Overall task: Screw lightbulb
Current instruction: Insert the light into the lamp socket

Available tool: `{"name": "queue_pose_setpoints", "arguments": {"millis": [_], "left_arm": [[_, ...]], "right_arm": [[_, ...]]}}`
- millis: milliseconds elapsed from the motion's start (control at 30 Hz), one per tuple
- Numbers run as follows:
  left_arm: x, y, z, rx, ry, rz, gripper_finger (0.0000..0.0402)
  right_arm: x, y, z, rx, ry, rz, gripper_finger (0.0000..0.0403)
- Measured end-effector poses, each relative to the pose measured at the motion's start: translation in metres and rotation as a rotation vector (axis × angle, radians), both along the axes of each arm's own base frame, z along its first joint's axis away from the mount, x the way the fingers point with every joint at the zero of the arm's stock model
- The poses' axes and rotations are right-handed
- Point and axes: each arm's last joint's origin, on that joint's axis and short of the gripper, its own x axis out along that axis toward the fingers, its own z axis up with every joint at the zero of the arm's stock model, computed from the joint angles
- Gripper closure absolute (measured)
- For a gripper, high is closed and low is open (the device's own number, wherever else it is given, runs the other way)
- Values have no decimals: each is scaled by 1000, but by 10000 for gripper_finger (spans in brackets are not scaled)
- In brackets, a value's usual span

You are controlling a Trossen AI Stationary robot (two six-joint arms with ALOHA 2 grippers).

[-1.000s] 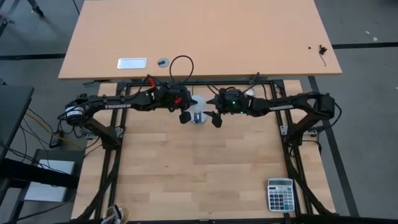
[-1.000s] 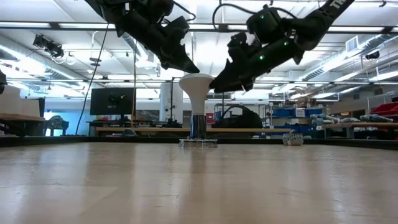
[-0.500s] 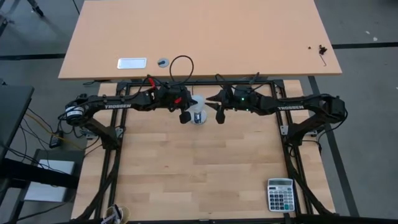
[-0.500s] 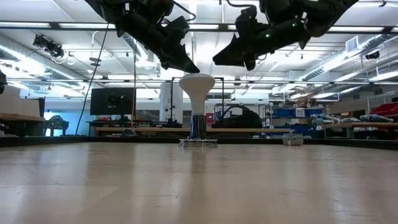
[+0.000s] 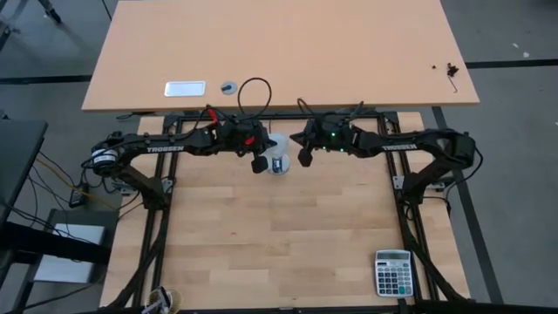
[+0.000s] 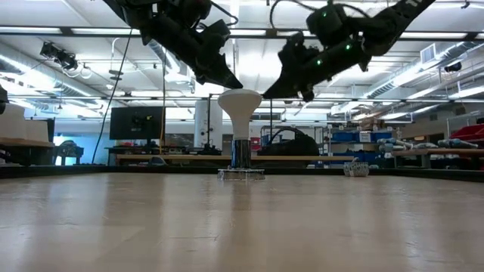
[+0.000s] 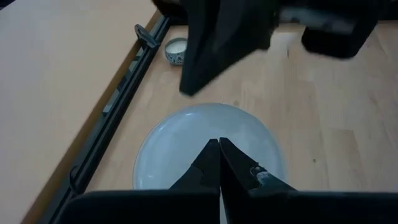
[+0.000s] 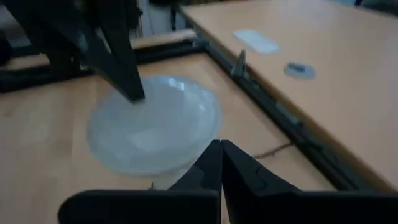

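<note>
The white lightbulb stands upright, its narrow neck in a metal socket on the wooden table, and its wide head faces up. My left gripper is shut, its tips right over the head's top. My right gripper is shut too. It hangs a little above the head and to the right of it, clear of it. My left gripper comes slanting down from the table's left with shut fingers over the middle of the bulb's head. Whether the tips rest on the head or hang just above it, I cannot tell.
A calculator lies near the table's front right corner. Behind the work table stands a tan table with a white plate and a small disc. A small cream puck lies past the bulb, by the frame rail.
My right gripper, open around the bulb's head a second ago, has let go, drawn off up and toward the table's back, and shut. The bulb has stayed upright in its socket.
</note>
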Motion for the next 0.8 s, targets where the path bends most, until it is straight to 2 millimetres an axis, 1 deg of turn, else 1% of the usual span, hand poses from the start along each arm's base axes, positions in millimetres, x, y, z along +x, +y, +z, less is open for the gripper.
{"name": "queue_pose_setpoints", "arguments": {"millis": [133, 533, 667, 733, 800], "left_arm": [[0, 0, 0, 3, 3, 7, 402], [-1, 1, -1, 11, 19, 26, 402], [-1, 2, 0, 26, 12, 46, 402], [-1, 2, 0, 25, 12, 44, 402], [-1, 2, 0, 23, 13, 40, 402]], "right_arm": [[6, 2, -4, 1, -16, 29, 395], [8, 14, -5, 20, 8, 78, 393], [2, 20, 1, 34, 36, 114, 391], [-2, 20, 8, 9, 16, 79, 390], [-4, 16, 18, -24, -38, 41, 389]]}}
